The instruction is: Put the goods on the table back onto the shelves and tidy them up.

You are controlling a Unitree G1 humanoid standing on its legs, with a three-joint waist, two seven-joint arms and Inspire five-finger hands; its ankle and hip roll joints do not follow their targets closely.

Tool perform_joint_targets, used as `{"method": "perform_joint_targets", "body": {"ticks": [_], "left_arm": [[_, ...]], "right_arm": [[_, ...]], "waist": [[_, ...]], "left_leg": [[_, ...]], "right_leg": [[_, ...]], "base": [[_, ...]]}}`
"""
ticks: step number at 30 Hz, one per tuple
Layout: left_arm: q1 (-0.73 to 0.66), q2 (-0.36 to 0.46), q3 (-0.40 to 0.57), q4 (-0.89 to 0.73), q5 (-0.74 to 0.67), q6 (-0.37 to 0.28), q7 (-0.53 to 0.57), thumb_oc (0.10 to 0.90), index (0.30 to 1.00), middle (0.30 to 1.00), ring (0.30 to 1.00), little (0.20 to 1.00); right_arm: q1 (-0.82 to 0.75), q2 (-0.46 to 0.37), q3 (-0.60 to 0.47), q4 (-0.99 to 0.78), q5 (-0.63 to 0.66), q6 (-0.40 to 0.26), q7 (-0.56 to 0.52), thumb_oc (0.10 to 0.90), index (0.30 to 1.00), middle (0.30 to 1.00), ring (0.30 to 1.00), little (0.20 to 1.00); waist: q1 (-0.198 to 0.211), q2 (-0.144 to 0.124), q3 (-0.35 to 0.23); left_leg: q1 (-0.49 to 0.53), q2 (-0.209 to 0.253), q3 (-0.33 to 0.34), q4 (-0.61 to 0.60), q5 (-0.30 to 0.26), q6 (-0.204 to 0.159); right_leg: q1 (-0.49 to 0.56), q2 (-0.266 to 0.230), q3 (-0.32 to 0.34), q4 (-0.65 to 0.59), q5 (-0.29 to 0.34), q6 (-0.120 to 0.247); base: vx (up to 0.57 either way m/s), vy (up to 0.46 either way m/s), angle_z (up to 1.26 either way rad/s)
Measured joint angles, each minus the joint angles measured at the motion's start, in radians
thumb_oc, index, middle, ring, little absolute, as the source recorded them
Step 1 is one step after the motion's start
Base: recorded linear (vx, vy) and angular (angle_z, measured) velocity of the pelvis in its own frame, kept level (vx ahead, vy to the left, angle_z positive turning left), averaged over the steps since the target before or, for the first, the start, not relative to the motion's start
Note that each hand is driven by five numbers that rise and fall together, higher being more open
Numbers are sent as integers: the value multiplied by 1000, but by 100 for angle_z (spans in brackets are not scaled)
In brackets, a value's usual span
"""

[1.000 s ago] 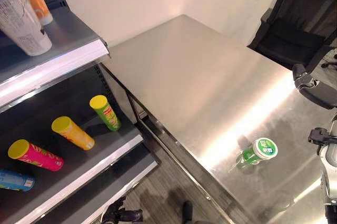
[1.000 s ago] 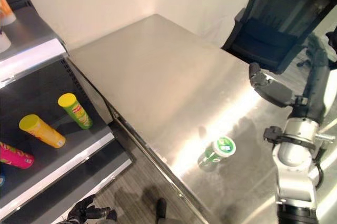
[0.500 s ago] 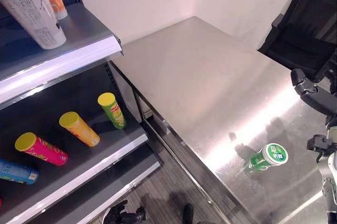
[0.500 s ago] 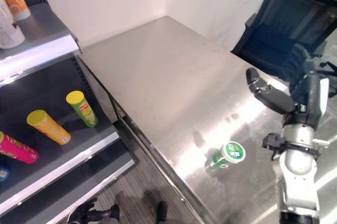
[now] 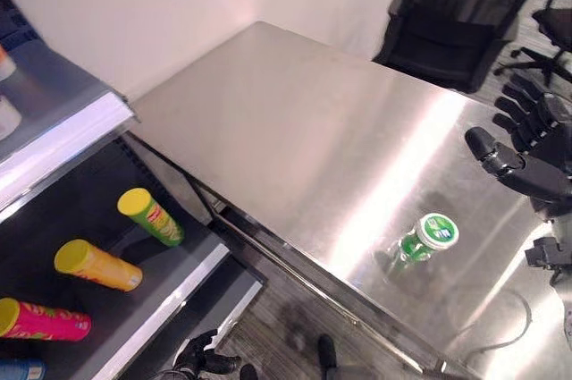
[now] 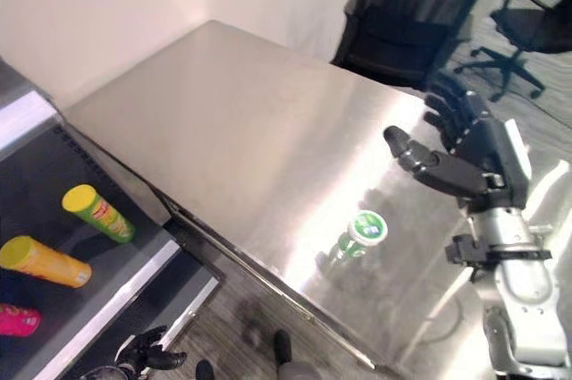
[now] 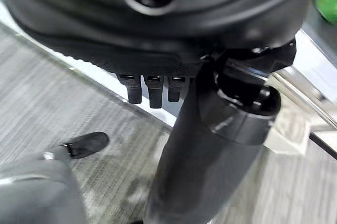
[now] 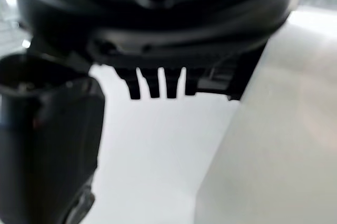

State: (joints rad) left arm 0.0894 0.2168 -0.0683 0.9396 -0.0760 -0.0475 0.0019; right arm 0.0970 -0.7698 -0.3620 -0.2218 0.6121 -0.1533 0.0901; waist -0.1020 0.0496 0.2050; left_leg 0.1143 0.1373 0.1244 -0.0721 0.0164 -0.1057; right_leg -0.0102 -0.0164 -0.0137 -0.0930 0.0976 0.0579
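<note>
Though it lies lower right on the table (image 5: 295,121), the green tub (image 6: 357,235), likely light and slippery, suits a side grasp by the right hand (image 6: 465,152), fingers spread and empty.

The right robot hand (image 6: 469,152) hangs at about 3 o'clock, fingers spread and relaxed, thumb reaching toward 9 o'clock. The left robot hand (image 5: 201,360) sits low at 7 o'clock, fingers loosely extended, holding nothing.

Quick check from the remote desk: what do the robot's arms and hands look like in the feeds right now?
The right hand is matte black, with segmented fingers and a thick rounded thumb, on a silver-grey forearm with a black clamp collar at the wrist. The left hand is equally dark, glossy-cased, its thumb a smooth black cylinder.
</note>
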Motion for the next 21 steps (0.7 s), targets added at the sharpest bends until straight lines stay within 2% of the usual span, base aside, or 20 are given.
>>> {"method": "perform_joint_targets", "body": {"ticks": [1, 2, 3, 4, 5, 6, 7, 8, 9, 10, 11, 12, 13, 14, 15, 16, 17, 18, 19, 21], "left_arm": [[-20, 0, -21, -1, -1, 1, -4, 800, 900, 900, 900, 900], [-40, 11, -89, 3, -1, 11, 9, 800, 900, 900, 900, 900], [-44, 18, -97, -1, 0, 9, -3, 800, 900, 900, 900, 900], [-45, 12, -96, -19, -1, 2, -11, 800, 900, 900, 900, 900], [-48, 13, -92, -25, -1, -1, -20, 800, 900, 900, 900, 900], [-73, 13, -76, -15, -1, 0, -21, 800, 900, 900, 900, 900], [-90, 25, -70, -14, -2, 0, -18, 800, 900, 900, 900, 900], [-91, 44, -70, -19, -2, -5, -19, 800, 900, 900, 900, 900], [-104, 52, -34, -45, -2, -17, -12, 800, 900, 900, 900, 900], [-106, 65, -26, -42, -3, -19, -10, 800, 900, 900, 900, 900], [-101, 93, -29, -35, -3, -18, -10, 800, 900, 900, 900, 900], [-94, 122, -27, -17, -4, -14, -9, 800, 900, 900, 900, 900], [-74, 138, -23, -16, -5, -10, -10, 800, 900, 900, 900, 900], [-59, 155, 0, -20, -5, -10, -13, 800, 900, 900, 900, 900], [-38, 166, 28, -15, -10, -9, -7, 800, 900, 900, 900, 900], [-8, 158, 47, 4, -14, -1, -6, 800, 900, 900, 900, 900], [14, 132, 61, 3, -23, 10, -8, 800, 900, 900, 900, 900], [42, 109, 62, 1, -34, 10, -11, 800, 900, 900, 900, 900], [75, 83, 74, 1, -45, 10, -14, 800, 900, 900, 900, 900], [97, 65, 112, 2, -68, 8, -9, 800, 900, 900, 900, 900]], "right_arm": [[15, 3, -1, -2, 0, 0, 0, 800, 900, 900, 900, 900], [8, 17, 11, -14, 0, 3, 1, 800, 900, 900, 900, 900], [-11, 23, 30, -23, -2, 5, 12, 800, 900, 900, 900, 900], [-38, 37, 61, -30, -2, 11, 20, 800, 900, 900, 900, 900], [-76, 50, 97, -32, -2, 11, 23, 800, 900, 900, 900, 900], [-76, 48, 122, -26, -4, 19, 23, 800, 900, 900, 900, 900], [-65, 57, 140, -14, -12, 29, 22, 800, 900, 900, 900, 900], [-65, 77, 159, 5, -19, 33, 22, 800, 900, 900, 900, 900], [-60, 81, 173, 14, -24, 47, 29, 800, 900, 900, 900, 900], [-65, 72, 181, 14, -24, 49, 35, 800, 900, 900, 900, 900], [-82, 67, 192, 7, -24, 49, 48, 800, 900, 900, 900, 900], [-115, 55, 209, 3, -24, 48, 60, 800, 900, 900, 900, 900], [-136, 48, 222, -6, -31, 49, 63, 800, 900, 900, 900, 900], [-135, 31, 224, -19, -50, 55, 64, 800, 900, 900, 900, 900], [-150, 19, 230, -19, -63, 54, 74, 800, 900, 900, 900, 900], [-178, 16, 236, 7, -64, 52, 77, 800, 900, 900, 900, 900], [-172, 17, 224, 27, -68, 56, 62, 800, 900, 900, 900, 900], [-165, 17, 219, 29, -71, 62, 54, 800, 900, 900, 900, 900], [-153, 9, 208, 35, -85, 61, 50, 800, 900, 900, 900, 900], [-103, 2, 161, 54, -112, 58, 25, 800, 900, 900, 900, 900]], "waist": [[-20, -6, 3], [-16, -16, 3], [-3, -21, 4], [6, -33, 9], [13, -31, 10], [0, -51, 24], [-13, -75, 34], [-8, -94, 33], [25, -62, 49], [53, -43, 56], [109, -45, 54], [153, -57, 51], [174, -77, 52], [206, -105, 53], [233, -126, 50], [231, -125, 48], [229, -113, 41], [228, -101, 33], [209, -81, 20], [200, -68, 10]], "left_leg": [[0, -17, -4, 3, -7, -2], [-30, -38, -10, 41, -20, 19], [-27, -67, -13, 20, -9, 63], [-28, -89, 13, 8, -17, 77], [-30, -90, 62, -14, -9, 73], [-30, -107, 78, -17, -10, 74], [-37, -121, 94, 2, -2, 89], [-57, -122, 113, 24, -3, 106], [-61, -68, 128, 28, -2, 113], [-66, -41, 135, 31, 9, 110], [-70, -17, 148, 44, 22, 101], [-97, 0, 145, 67, 28, 83], [-112, 8, 140, 71, 51, 59], [-116, 9, 146, 71, 62, 40], [-120, 15, 155, 70, 78, 19], [-125, 42, 145, 65, 101, -5], [-135, 85, 136, 67, 115, -17], [-142, 111, 125, 65, 116, -16], [-171, 136, 95, 84, 150, -33], [-211, 185, 73, 108, 201, -52]], "right_leg": [[-14, 0, 9, 6, 23, 1], [-38, -14, 29, 28, 20, 3], [-66, -18, 54, 38, 36, 13], [-110, -15, 101, 54, 55, 38], [-152, -26, 108, 62, 70, 62], [-161, -42, 101, 58, 79, 65], [-154, -63, 78, 43, 100, 68], [-143, -83, 13, 7, 70, 89], [-175, -112, -124, 167, 6, 87], [-176, -159, -161, 318, -36, 94], [-136, -255, -178, 474, -96, 144], [-57, -317, -193, 461, -108, 173], [5, -333, -215, 386, -110, 182], [65, -326, -233, 292, -69, 171], [111, -301, -251, 182, -101, 190], [161, -261, -289, 89, -112, 176], [198, -204, -289, -4, -89, 150], [187, -178, -280, -3, -83, 139], [181, -135, -290, -2, -83, 126], [167, -79, -289, -1, -92, 85]], "base": [[-223, 539, 5], [-227, 262, -30], [-207, 182, -91], [-204, 80, -136], [-303, 32, -131], [-299, 28, -73], [-257, -9, -31], [-218, -22, -42], [-294, -42, -51], [-321, -87, -68], [-320, -319, -48], [-252, -296, -40], [-228, -411, -23], [-102, -257, -34], [-96, -264, -32], [-101, -273, -19], [-94, -264, -7], [-94, -261, 3], [-105, -205, 14], [-166, -187, 27]]}}
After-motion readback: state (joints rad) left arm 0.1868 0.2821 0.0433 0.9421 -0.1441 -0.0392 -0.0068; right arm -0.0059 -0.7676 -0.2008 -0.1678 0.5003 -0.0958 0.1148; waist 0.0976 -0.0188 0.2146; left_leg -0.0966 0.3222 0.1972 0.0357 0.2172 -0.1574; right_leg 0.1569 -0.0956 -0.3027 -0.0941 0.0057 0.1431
